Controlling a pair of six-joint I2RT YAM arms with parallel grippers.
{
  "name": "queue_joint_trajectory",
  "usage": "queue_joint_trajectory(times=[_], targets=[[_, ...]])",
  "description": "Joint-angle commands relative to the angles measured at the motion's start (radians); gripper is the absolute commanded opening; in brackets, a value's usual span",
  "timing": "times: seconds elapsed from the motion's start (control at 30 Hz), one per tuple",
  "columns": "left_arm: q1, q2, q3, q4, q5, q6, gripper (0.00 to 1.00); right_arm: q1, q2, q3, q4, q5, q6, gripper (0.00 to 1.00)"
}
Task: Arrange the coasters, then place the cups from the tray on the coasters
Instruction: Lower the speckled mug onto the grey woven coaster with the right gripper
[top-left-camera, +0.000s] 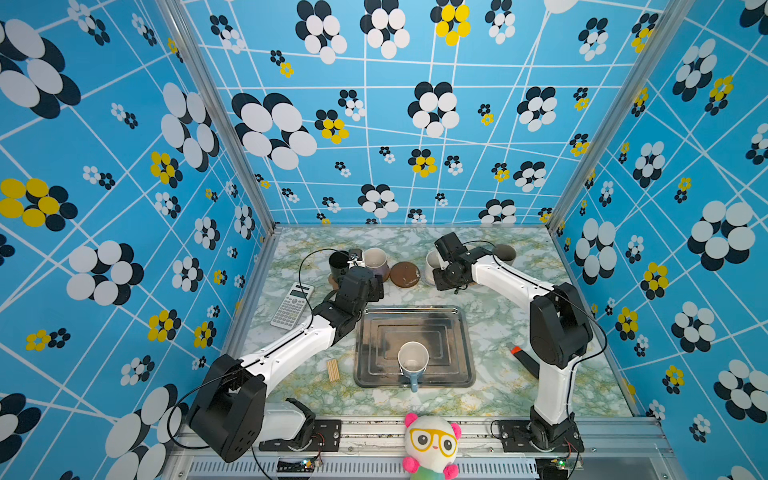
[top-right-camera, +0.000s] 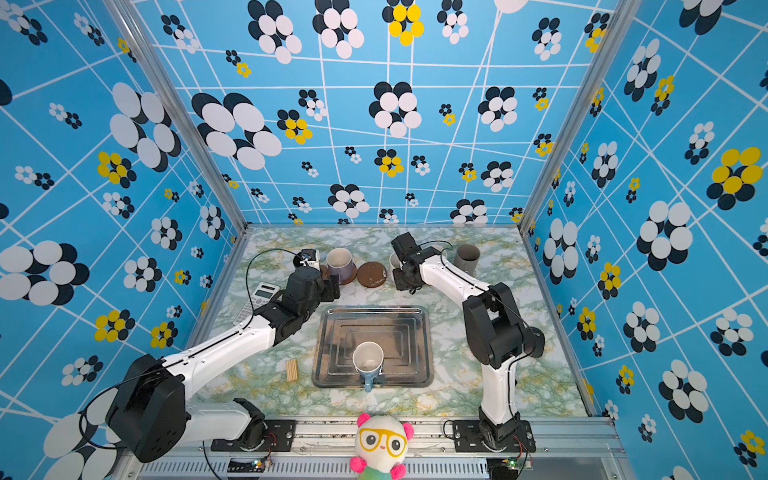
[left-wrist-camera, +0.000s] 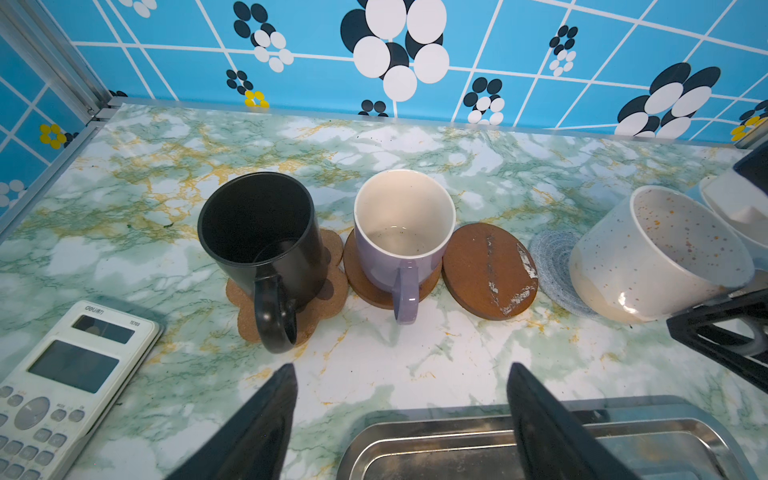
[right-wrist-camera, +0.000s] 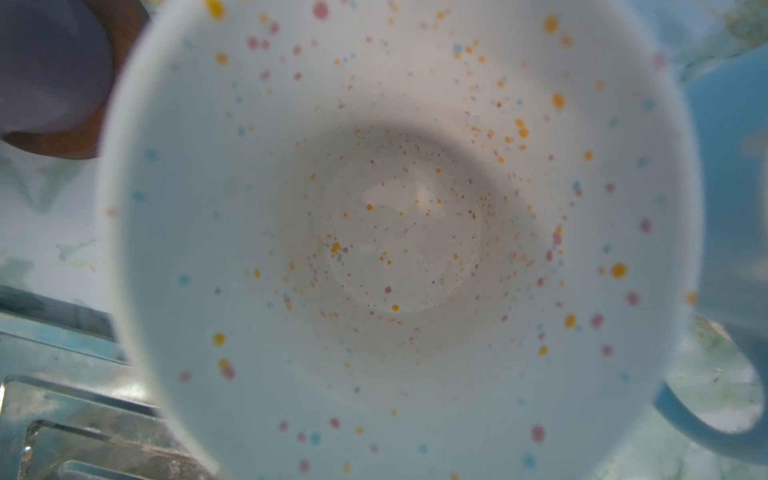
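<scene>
The left tool (left-wrist-camera: 402, 368) hovered open, while the right tool (top-left-camera: 441, 266) gripped a tilted speckled white cup (left-wrist-camera: 648, 257) over a grey-blue coaster (left-wrist-camera: 550, 257).

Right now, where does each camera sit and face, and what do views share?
Both top views: high above the front rail, looking down and back; the left arm and right arm show, the tray between them.
Left wrist: on the left arm, low, facing the back wall past the black mug; the open left hand shows.
Right wrist: looks straight into the tilted white speckled mug, which the right hand seems to grip; no hand shows.
Shared: the tray appears in all four; that mug in both wrist views.
</scene>
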Motion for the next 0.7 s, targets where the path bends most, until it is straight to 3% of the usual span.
queue_joint_trajectory(times=[0.0, 0.67], targets=[[0.012, -0.029, -0.015, -0.009, 0.0, -0.004, 0.81, -0.006, -0.006, 0.072, 0.033, 0.003, -0.021, 0.0], [0.014, -0.026, -0.015, -0.012, 0.0, -0.005, 0.8, -0.023, 0.041, 0.098, 0.034, -0.003, -0.017, 0.0]])
